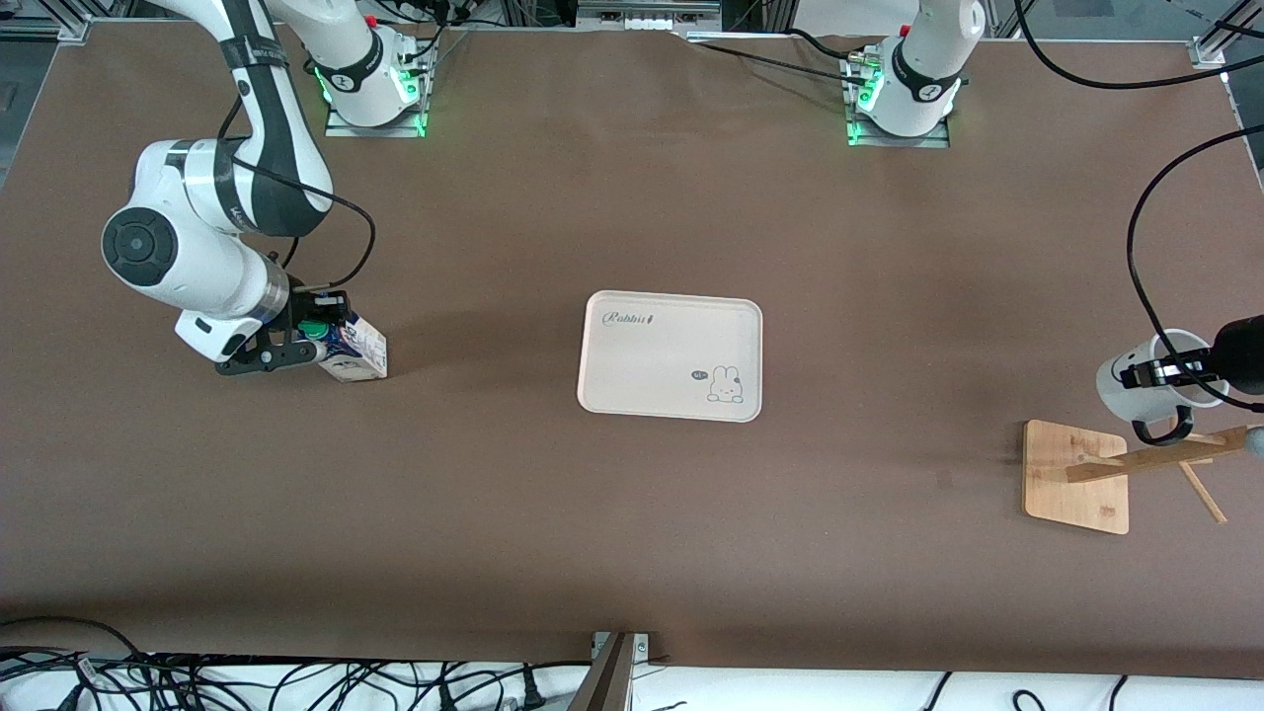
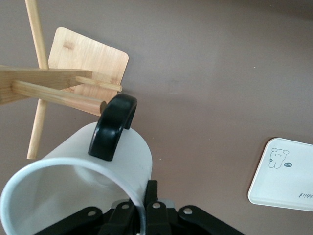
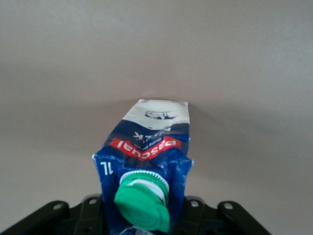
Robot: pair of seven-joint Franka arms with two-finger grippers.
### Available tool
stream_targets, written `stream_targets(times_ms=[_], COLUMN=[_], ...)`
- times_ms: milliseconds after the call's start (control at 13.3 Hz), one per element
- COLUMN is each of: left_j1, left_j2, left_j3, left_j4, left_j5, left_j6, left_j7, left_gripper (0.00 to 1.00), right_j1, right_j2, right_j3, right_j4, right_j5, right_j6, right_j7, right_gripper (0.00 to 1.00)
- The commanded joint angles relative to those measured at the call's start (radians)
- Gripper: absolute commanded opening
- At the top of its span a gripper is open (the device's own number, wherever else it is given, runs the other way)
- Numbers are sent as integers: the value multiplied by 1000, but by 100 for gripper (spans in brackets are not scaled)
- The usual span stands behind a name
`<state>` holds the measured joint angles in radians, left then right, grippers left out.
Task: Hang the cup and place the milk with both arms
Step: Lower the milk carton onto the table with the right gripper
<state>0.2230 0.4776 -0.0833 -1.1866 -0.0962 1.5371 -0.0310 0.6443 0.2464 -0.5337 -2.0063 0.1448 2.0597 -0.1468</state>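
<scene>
My left gripper [image 1: 1170, 370] is shut on the rim of the white cup [image 1: 1131, 380] and holds it tipped over the wooden rack [image 1: 1145, 462] at the left arm's end of the table. In the left wrist view the cup [image 2: 78, 161] has its black handle [image 2: 115, 125] right at the tip of a rack peg [image 2: 58, 95]. My right gripper [image 1: 301, 341] is part open around the top of the blue and white milk carton [image 1: 354, 351] at the right arm's end. In the right wrist view the carton [image 3: 146, 147] shows its green cap [image 3: 142, 203] between the jaws.
A cream tray [image 1: 671, 326] with a rabbit drawing lies flat at the table's middle and shows in the left wrist view [image 2: 288, 183]. The rack's square wooden base [image 1: 1076, 484] rests near the cup. Cables lie along the table edge nearest the front camera.
</scene>
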Motion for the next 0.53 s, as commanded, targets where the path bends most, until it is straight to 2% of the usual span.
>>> stream_targets(times_ms=[0, 150, 376, 451], left_j1=[-8, -8, 4, 10], left_j2=[24, 30, 42, 55], left_j3=[-7, -7, 0, 2], left_j4=[71, 77, 78, 78], left_j5=[71, 78, 78, 78], left_j6=[-32, -28, -26, -26], left_j7=[17, 17, 22, 23], left_gripper=[0, 0, 0, 0], right_j1=[6, 6, 0, -3], right_j2=[-33, -29, -29, -30], right_j3=[-3, -3, -3, -3], right_j4=[-37, -37, -34, -29], right_j5=[13, 13, 13, 12], right_j6=[22, 26, 26, 22], right_j7=[-13, -13, -11, -13], right_gripper=[52, 63, 67, 95])
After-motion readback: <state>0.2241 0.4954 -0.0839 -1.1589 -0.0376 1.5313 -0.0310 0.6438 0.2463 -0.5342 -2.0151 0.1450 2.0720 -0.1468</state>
